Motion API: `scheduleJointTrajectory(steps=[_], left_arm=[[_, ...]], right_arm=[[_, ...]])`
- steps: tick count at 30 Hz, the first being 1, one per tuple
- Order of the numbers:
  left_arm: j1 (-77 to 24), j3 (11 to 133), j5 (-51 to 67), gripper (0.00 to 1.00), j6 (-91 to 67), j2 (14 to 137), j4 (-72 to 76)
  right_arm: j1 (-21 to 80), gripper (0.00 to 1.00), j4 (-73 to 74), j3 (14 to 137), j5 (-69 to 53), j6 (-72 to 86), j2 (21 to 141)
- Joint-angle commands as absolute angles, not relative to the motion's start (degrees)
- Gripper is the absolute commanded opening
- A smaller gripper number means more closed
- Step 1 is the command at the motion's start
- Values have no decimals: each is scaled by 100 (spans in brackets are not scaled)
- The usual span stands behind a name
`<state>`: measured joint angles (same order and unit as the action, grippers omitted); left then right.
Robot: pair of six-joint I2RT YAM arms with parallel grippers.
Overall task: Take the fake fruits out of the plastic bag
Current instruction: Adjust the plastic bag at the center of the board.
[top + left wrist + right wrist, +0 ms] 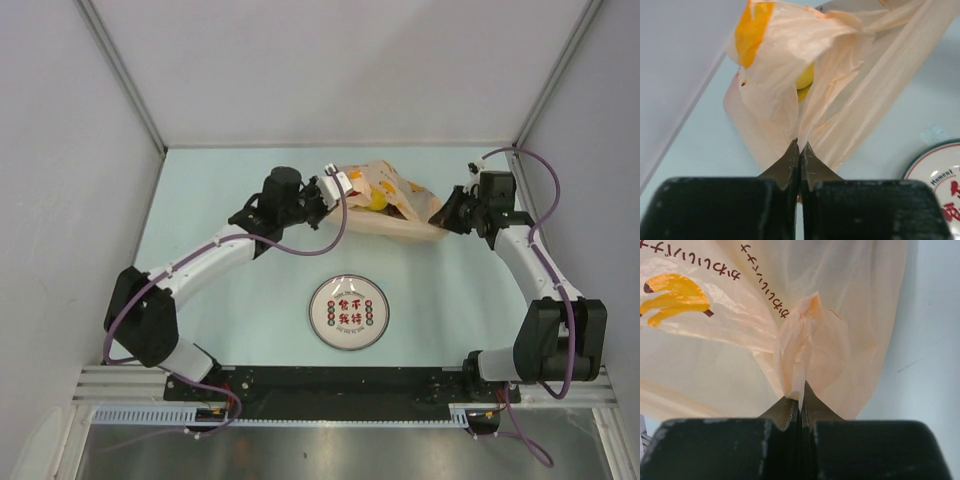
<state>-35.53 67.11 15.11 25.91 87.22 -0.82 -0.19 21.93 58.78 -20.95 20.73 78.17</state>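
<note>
A thin, crinkled plastic bag [385, 205] of translucent pale-orange film lies stretched between the two grippers on the far part of the table. It is creased and puckered, and on one face it carries a printed orange-yellow banana drawing and a line of dark brown characters. Inside it, just ahead of the left gripper's tips, a smooth round yellow lemon [805, 80] shows through a gap in the folds. Next to the lemon, on the side toward the right gripper, a darker red shape [405, 208] shows through the film, too small to identify.

The left gripper [799, 147] has its two dark, pointed metal fingers pressed together, with a fold of the bag's film pinched between the tips. The film fans up and away from that pinch. The right gripper [801, 400] is closed the same way on the opposite end of the bag, clamping a bunched, twisted tuft of film that stands up right at its tips.

Nearer the arm bases than either gripper, and roughly midway between them, a round white plate [348, 313] with a dark rim and red characters lies flat on the smooth pale blue-green table [240, 300], apart from the bag.
</note>
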Motion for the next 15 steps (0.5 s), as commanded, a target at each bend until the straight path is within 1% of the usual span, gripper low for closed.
scheduleJointTrajectory(steps=[1,2,4,7,10,15], left_arm=[[-3313,6521,1660,30,2006,8657,-632],[-3313,6591,1713,41,1900,8640,-685],[-3305,6697,1863,54,1567,8483,-956],[-3313,6890,2433,60,1161,8123,-1221],[-3322,6978,3066,67,669,8016,-1047],[-3436,7496,3287,70,36,8524,-503]], right_arm=[[-44,0,2048,5853,-1881,1969,7927],[-18,0,2022,5862,-1881,1960,7971],[-18,0,2039,5889,-1872,1934,7989],[-18,0,2083,5889,-1793,1898,7954],[-18,0,2066,5889,-1775,1898,7945],[-18,0,2022,5889,-1811,1925,7981]])
